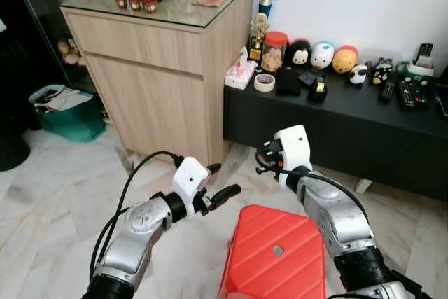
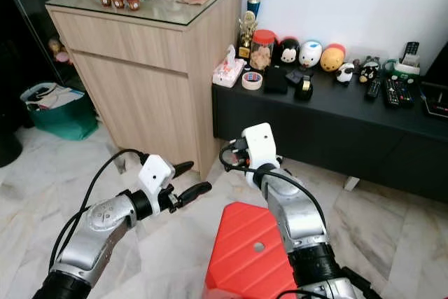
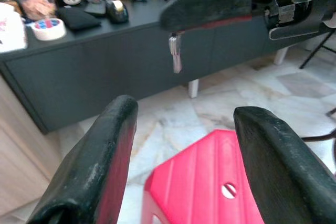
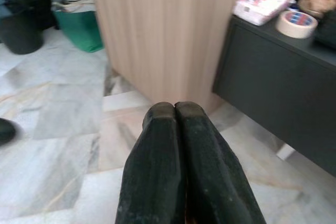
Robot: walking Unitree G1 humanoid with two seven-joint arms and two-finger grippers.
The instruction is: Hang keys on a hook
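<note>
A small silver key dangles below the closed black fingers of my right gripper, as the left wrist view shows. In the right wrist view the two fingertips press together and the key is hidden. My left gripper is open, held a short way to the left of the right gripper and pointing toward it. Both grippers hover above the marble floor, in front of the wooden cabinet's corner.
A red plastic stool stands just below and between my arms. A wooden cabinet is ahead on the left. A low black console with toys, tape and remotes runs along the right wall. A green bag sits far left.
</note>
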